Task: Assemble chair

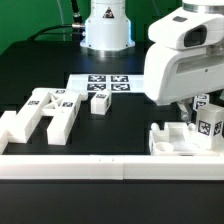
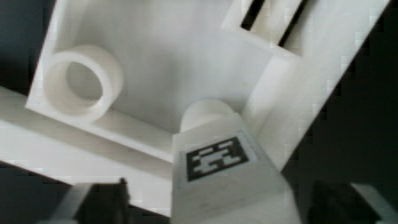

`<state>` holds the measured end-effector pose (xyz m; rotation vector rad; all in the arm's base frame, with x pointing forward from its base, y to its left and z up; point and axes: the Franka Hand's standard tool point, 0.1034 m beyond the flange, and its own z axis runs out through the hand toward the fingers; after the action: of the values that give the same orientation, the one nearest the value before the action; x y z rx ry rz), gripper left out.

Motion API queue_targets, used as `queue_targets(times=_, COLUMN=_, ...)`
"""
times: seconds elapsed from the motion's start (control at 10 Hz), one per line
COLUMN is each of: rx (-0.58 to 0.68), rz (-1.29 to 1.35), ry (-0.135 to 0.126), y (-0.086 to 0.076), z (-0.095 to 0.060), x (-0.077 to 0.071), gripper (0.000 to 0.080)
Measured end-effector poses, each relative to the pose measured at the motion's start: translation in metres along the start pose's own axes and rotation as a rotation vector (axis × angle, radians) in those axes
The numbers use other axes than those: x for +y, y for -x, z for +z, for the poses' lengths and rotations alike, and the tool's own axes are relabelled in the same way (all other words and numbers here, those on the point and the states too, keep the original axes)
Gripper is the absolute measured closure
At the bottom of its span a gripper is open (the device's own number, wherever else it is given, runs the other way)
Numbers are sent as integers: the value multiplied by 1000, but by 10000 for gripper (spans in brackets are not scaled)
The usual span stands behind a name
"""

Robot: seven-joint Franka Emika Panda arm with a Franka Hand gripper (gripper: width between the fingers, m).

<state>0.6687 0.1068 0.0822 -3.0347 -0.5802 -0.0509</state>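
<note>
The chair lies in separate white pieces. On the exterior view's right, a small upright piece [image 1: 208, 124] with a marker tag stands on a larger flat chair piece [image 1: 178, 139]. My gripper [image 1: 203, 112] hangs over the upright piece. In the wrist view the tagged piece [image 2: 221, 160] stands between my two dark fingers [image 2: 98, 203], with a narrow gap showing on each side. My gripper [image 2: 222, 208] is open around it. Behind it lies the flat piece with a round hole [image 2: 80, 82]. More chunky chair pieces [image 1: 45, 110] lie on the exterior view's left.
The marker board [image 1: 105, 83] lies at the back middle, with a small white block [image 1: 100, 102] just in front of it. A long low white border rail [image 1: 60, 165] runs along the table's front. The robot's base [image 1: 105, 30] stands at the back.
</note>
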Motion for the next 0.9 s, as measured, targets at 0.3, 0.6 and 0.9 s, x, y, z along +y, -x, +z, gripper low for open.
queue_targets(times=0.3, rx=0, rz=35, ry=-1, y=0, z=0, x=0, gripper=511)
queue_targets(times=0.6, rx=4, rz=259, ry=-15, y=0, z=0, x=2, gripper=511)
queue_targets(times=0.9, rx=31, rz=524, ry=-24, y=-3, z=1, x=4, gripper=511)
